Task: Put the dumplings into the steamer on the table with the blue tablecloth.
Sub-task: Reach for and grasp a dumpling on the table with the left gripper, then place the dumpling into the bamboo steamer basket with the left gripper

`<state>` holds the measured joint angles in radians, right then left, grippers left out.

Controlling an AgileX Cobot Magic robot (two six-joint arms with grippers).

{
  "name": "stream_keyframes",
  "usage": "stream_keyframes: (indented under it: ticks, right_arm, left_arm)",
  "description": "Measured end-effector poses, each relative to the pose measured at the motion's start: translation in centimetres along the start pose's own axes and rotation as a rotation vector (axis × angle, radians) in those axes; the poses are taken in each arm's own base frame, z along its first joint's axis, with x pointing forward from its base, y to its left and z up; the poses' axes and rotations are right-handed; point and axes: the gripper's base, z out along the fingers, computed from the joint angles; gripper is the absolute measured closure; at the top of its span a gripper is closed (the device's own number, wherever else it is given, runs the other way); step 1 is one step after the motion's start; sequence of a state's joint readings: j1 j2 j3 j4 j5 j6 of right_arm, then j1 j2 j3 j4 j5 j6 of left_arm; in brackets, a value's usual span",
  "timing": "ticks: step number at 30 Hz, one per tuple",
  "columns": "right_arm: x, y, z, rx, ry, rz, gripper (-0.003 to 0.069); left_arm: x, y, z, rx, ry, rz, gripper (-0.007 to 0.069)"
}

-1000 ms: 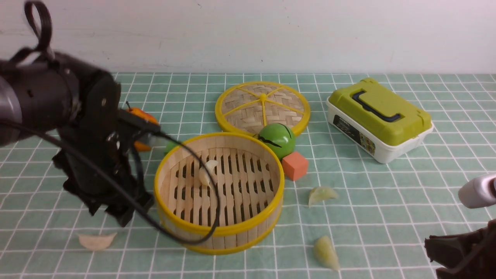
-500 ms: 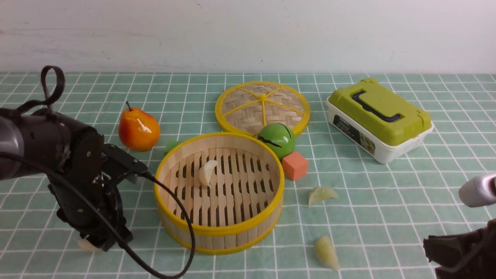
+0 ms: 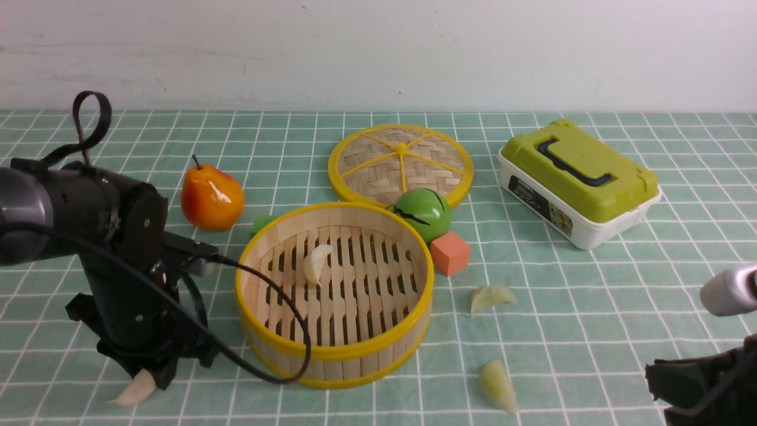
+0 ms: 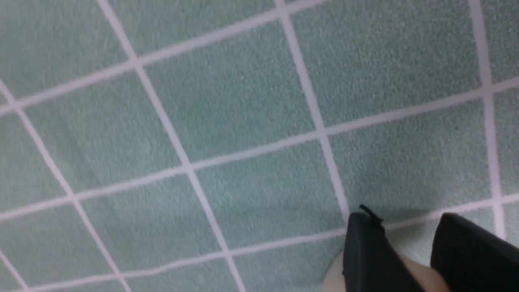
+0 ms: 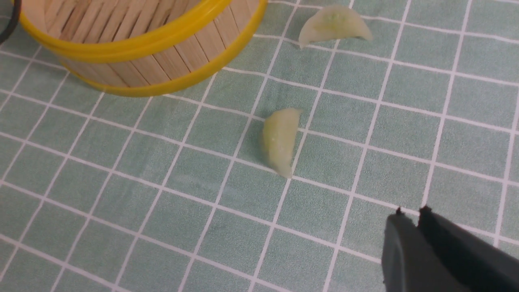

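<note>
Down at the near left corner of the tabletop (image 3: 591, 284), the left claw (image 3: 157, 378) points straight down, its two black fingers (image 4: 367, 251) pinching a cream dumpling (image 3: 135, 389). In the wrist view the pale body fills the gap between the fingers and pokes out past one of them. How firm the hold is I cannot tell. From the front, the dumpling's long axis slants. One end is tucked under the claw and the other trails to the robot's left, low to the checked cloth (image 3: 71, 331), so it looks caught near one tip rather than mid-body.

Just right of the claw, and slightly farther from the robot, stands the steamer (image 3: 331, 370). Its upright wall lies between the claw and the slatted floor, so I judge the coming move to be a lift above the yellow rim, then a short carry rightward. A black cable (image 3: 278, 370) from the left arm loops across the front of that wall and could drag on it. A second cream dumpling (image 3: 316, 263) lies inside.

Right of the steamer, the far greenish dumpling (image 3: 491, 297) and the near greenish dumpling (image 3: 498, 386) lie on the cloth. The right claw (image 5: 410, 214), pressed together and empty, hangs near the closer one, making that arm the nearer for both.
</note>
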<state>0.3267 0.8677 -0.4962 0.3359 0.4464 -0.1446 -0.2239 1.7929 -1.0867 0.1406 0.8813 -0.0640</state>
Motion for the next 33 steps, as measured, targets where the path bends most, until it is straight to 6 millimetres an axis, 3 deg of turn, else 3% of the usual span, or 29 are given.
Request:
stream_keyframes:
  ticks: [5,9,14,16,20,26,33]
  right_arm:
    - [0.0,0.0,0.0,-0.001,0.000,0.001,0.0608]
    - [0.0,0.0,0.0,0.000,0.000,0.000,0.0604]
    - [-0.1,0.0,0.0,0.001,-0.009,0.000,0.0598]
    - [-0.1,0.0,0.0,0.002,-0.015,0.000,0.0596]
    - [-0.1,0.0,0.0,0.003,-0.016,-0.001,0.0589]
    - [-0.1,0.0,0.0,0.003,-0.010,-0.003,0.0587]
    - [-0.1,-0.1,0.0,0.006,-0.007,-0.011,0.0582]
  left_arm:
    - [-1.6,0.0,-2.8,0.038,0.005,-0.100,0.0428]
    - [-3.8,-1.0,-6.6,0.148,-0.054,-0.152,0.0431]
    - [-7.2,-6.4,-11.5,0.294,-0.258,-0.097,0.0431]
    - [-8.5,-8.4,-11.9,0.337,-0.294,-0.092,0.0431]
    - [-11.4,-11.4,-9.7,0.386,-0.279,-0.097,0.0431]
    - [-14.4,-12.7,-4.3,0.369,-0.221,-0.119,0.0431]
    - [-15.5,-12.6,-3.7,0.344,-0.294,-0.124,0.0453]
